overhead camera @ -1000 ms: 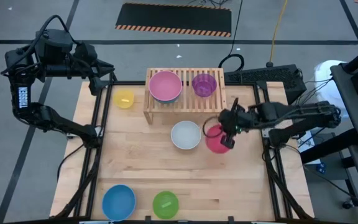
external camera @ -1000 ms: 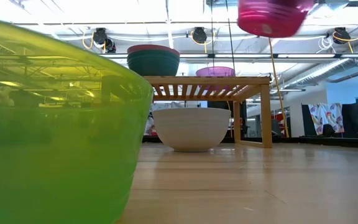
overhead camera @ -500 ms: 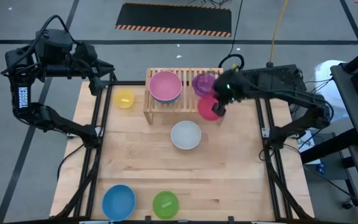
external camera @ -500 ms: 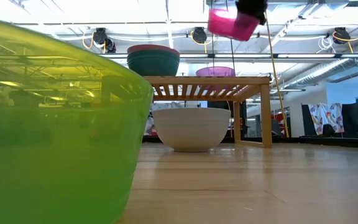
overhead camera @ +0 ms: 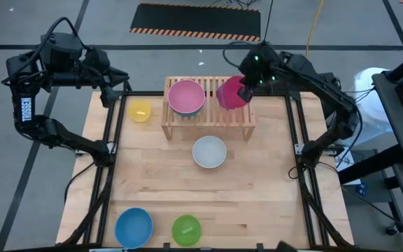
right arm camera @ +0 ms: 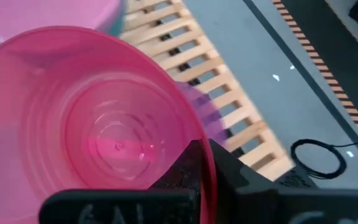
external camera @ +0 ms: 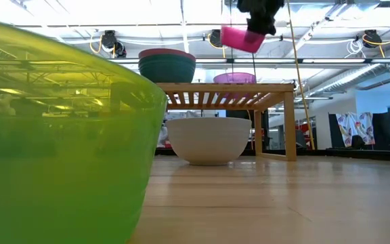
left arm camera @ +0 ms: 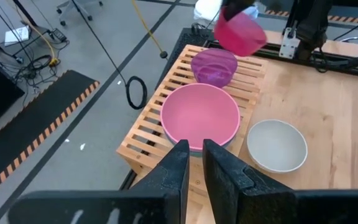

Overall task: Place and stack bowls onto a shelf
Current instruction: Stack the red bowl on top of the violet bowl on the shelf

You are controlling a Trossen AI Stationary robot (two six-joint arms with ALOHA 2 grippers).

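Rim of the red bowl is pinched in my right gripper, held tilted in the air over the purple bowl on the shelf; my left gripper, fingers slightly apart, waits back by the table's far left corner. Released at this slant, I judge it could catch the purple rim and slide off the slats instead of nesting. Beyond my fingers, red hides nearly all the purple, so I can't check alignment.

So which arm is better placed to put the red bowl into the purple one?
The right: its end effector already holds the red bowl above the purple bowl on the shelf. The left end effector waits beyond the table's far-left corner.
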